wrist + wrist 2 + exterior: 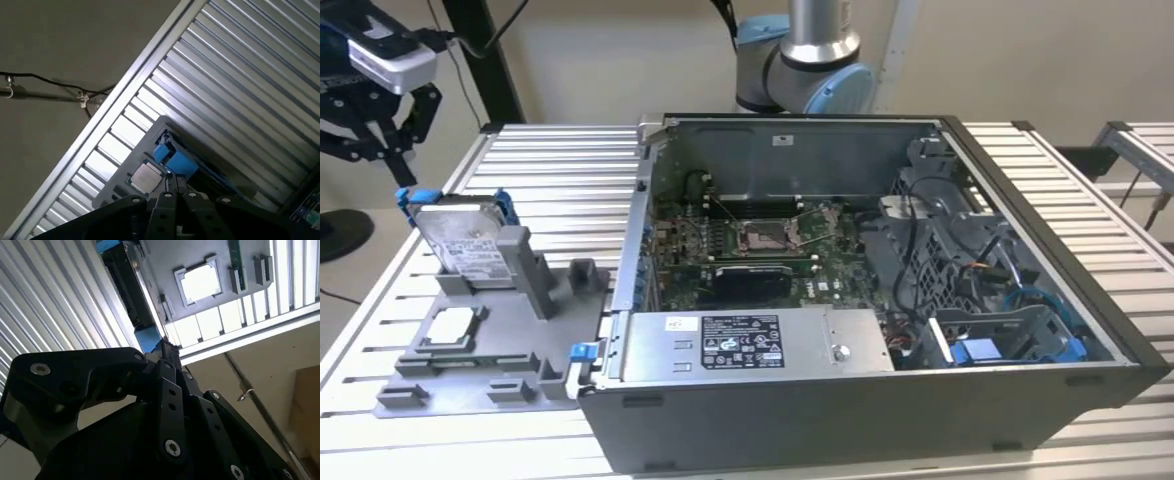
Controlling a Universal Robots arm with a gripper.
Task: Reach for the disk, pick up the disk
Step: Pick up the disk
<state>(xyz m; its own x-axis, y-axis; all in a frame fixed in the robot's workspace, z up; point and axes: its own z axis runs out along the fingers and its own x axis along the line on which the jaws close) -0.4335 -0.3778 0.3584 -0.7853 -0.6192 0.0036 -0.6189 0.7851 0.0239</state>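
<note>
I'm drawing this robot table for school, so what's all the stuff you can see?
disk: one, silver with blue bracket, upright in the holder
chip: one, white-topped, flat in the holder
holder: one, grey, on the table, exterior view's left
computer case: one, dark grey, open, beside the holder
grey box: one, black-and-white sticker, inside the case
table: one, silver, ribbed, under everything
arm: one, silver and blue, behind the case
gripper: one, black, just above the disk
</note>
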